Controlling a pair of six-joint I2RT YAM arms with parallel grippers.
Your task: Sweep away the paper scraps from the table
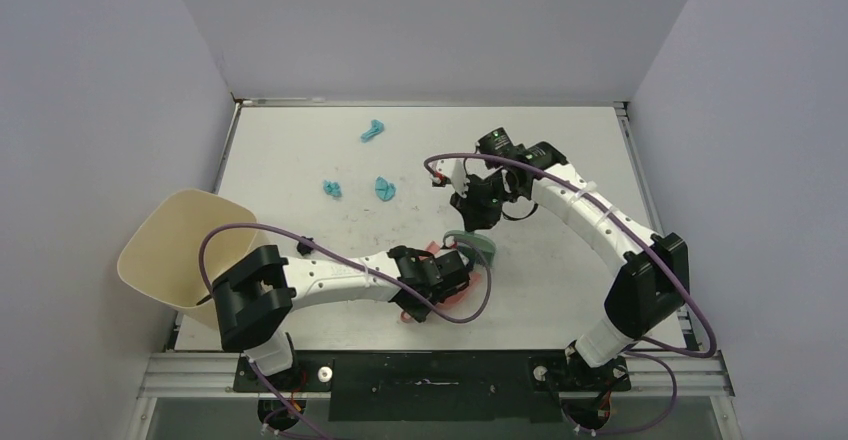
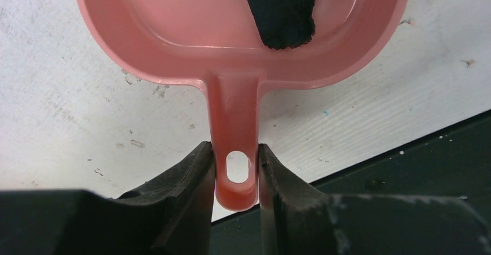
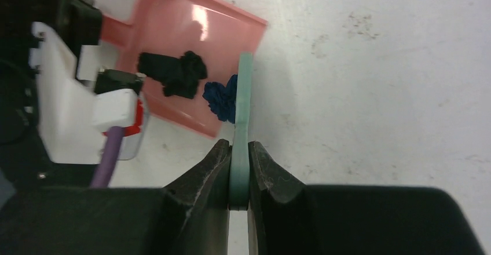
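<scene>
Clamped: left claw [image 2: 236,174] on dustpan [image 2: 173,35] handle, right claw [image 3: 238,156] on brush [image 3: 244,93]; blue scrap [image 3: 220,99] just ahead, against brush.

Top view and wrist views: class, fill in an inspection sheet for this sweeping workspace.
Surface: white table, scuffed with dark marks.
Job's things: three teal scraps loose on the far half; black wad in the pink dustpan; blue wad at its lip, against the brush.
Clutter: nothing seen.
Grippers: left gripper shut on the dustpan handle; right gripper shut on the brush.
Cables: purple cables loop over both arms.
Surroundings: beige bin off the left edge; grey walls.
</scene>
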